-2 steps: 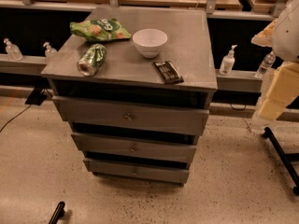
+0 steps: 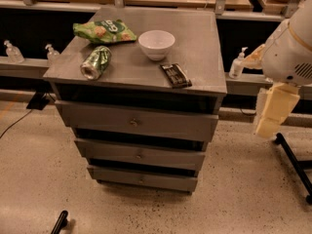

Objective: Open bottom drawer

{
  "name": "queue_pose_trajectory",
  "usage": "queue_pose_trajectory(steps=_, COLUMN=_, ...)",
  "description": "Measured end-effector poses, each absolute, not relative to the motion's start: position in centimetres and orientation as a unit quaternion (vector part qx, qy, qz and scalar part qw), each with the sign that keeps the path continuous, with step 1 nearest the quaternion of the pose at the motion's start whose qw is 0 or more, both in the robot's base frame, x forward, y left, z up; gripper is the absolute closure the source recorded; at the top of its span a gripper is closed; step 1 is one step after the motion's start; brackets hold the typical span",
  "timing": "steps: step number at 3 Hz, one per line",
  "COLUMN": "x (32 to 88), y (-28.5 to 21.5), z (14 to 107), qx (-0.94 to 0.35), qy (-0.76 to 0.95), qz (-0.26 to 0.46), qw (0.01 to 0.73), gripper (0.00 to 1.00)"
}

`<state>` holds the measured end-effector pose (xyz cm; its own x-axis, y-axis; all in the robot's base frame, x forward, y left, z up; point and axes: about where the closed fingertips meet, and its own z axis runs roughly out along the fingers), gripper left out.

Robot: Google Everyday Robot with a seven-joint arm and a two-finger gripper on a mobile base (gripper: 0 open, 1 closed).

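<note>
The bottom drawer [image 2: 144,178] is down and left of the end effector [image 2: 60,221] — a pale shape at the right edge — I cannot tell how open that is.

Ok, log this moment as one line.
phase: pre-contact | bottom drawer: shut, untouched | gripper: in view | arm: right edge, away from cabinet

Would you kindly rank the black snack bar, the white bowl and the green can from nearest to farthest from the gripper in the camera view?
The gripper hangs right of the cabinet.
1. black snack bar, front right of the top.
2. white bowl, middle back.
3. green can, left side.
</note>
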<state>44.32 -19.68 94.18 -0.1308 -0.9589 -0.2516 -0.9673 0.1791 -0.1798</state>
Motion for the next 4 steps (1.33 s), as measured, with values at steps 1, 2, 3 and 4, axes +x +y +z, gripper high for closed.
queue_pose_trajectory(steps=1, x=42.9, y=-16.3, z=88.9, qx=-0.681, qy=0.707, qz=0.086, qw=0.169, gripper=0.0)
queue_pose_trajectory(steps=2, x=42.6, y=-14.8, z=85.5, qx=-0.69, qy=0.693, qz=0.101, qw=0.183, gripper=0.0)
queue_pose_trajectory(steps=3, x=41.2, y=-15.2, z=86.3, qx=-0.697, qy=0.689, qz=0.085, qw=0.181, gripper=0.0)
queue_pose_trajectory(steps=4, x=41.7, y=-13.9, z=83.2, qx=-0.699, qy=0.659, qz=0.11, qw=0.255, gripper=0.0)
